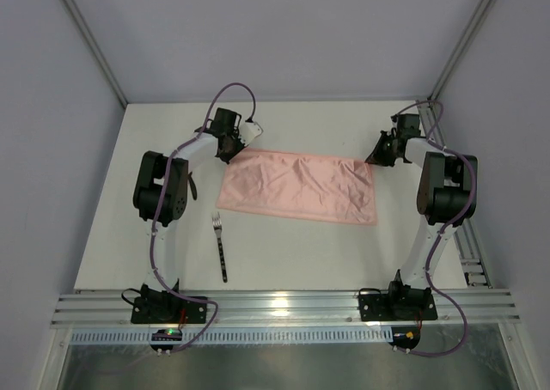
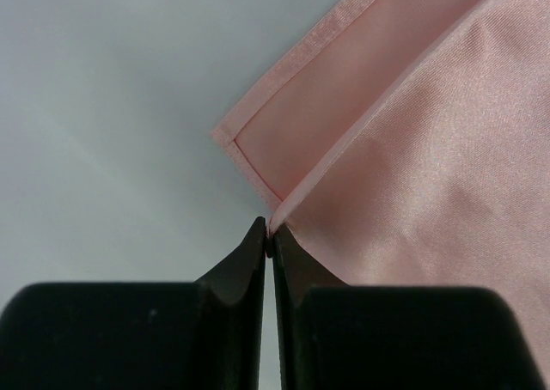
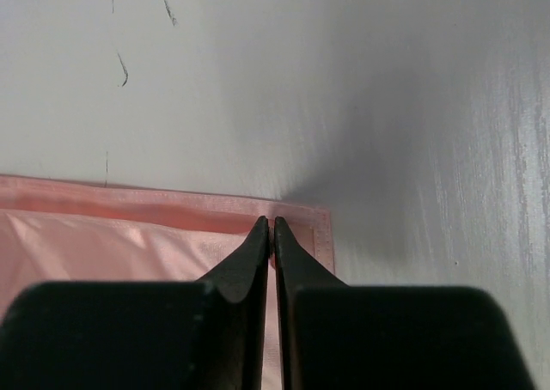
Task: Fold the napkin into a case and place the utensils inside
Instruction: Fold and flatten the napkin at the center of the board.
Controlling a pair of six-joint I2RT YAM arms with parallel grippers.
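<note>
The left gripper is closed, its two black fingers pressed together with almost no gap. Their tips pinch the hemmed corner of the upper layer of the napkin. Just beyond that pinch, the lower layer's corner lies flat on the table, showing as a strip past the upper layer's edge. The cloth is therefore doubled, with its two corners not quite matched.

The right gripper is closed as well, and a thin line of pink shows between its fingers. The tips sit on the napkin's hem, just inside the far-right corner of the cloth. A few thin dark marks show on the bare table beyond that hem.

From above, the napkin lies as a wide pink oblong across the middle of the table, nearer the far edge. Its long sides run left to right and its surface is creased. The two grippers sit at its two far corners, the left arm reaching along the left edge and the right arm along the right edge.

The fork lies apart from the cloth, toward the near-left corner of the table. Its tines point to the far edge and its dark handle to the near edge.
</note>
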